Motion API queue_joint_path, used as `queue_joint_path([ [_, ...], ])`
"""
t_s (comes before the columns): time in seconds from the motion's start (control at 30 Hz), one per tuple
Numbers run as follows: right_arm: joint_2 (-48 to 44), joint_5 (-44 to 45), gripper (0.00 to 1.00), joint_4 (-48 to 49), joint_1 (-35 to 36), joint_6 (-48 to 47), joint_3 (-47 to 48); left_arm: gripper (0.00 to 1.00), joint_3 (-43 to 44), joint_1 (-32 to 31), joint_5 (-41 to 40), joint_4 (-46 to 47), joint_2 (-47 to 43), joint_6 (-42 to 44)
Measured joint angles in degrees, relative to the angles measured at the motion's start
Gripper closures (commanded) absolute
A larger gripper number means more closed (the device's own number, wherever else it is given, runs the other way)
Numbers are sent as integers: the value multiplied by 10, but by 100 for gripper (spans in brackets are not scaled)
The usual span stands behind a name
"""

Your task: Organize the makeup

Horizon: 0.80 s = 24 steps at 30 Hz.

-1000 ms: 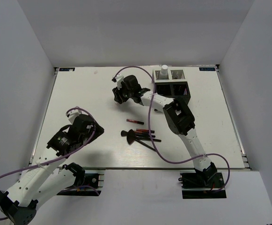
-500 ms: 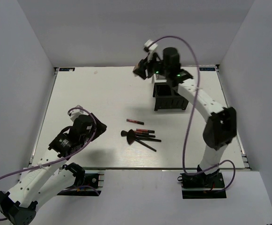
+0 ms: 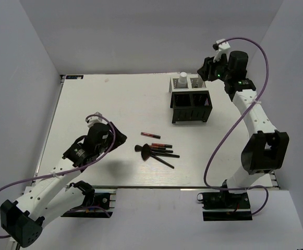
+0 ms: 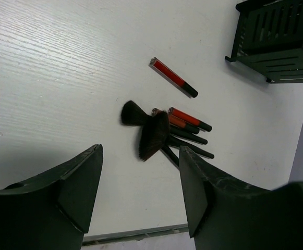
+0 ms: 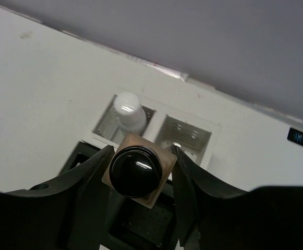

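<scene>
My right gripper (image 3: 207, 71) is raised above the back right of the black mesh box (image 3: 191, 105). In the right wrist view it (image 5: 141, 156) is shut on a tan bottle with a round dark cap (image 5: 136, 167), held over the box. A white-capped bottle (image 3: 183, 79) stands in the box's back left compartment; it also shows in the right wrist view (image 5: 129, 108). Black brushes (image 3: 147, 151) and red/black pencils (image 3: 164, 148) lie in a pile mid-table, with one red pencil (image 3: 151, 135) apart. My left gripper (image 3: 117, 138) is open and empty left of the pile, as the left wrist view (image 4: 140, 156) shows.
The box's back right compartment (image 5: 186, 136) shows a pale slotted floor. In the left wrist view the brush (image 4: 151, 134), the lone red pencil (image 4: 173, 77) and the box's corner (image 4: 276, 36) lie ahead. The table's near edge (image 4: 135, 234) is close below the fingers.
My right arm swung from the table left of the box up and to the right, now over the box. My left gripper moved slightly toward the brush pile.
</scene>
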Motion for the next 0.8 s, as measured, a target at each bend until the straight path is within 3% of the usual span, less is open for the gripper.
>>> queue_joint_path([
  [0.2,68,-5,100,-15,-37,7,8,30,0,0,6,11,15,10],
  [0.8,223,-16,100,4,-37,-2,104,30,0,0,6,6,2,5],
])
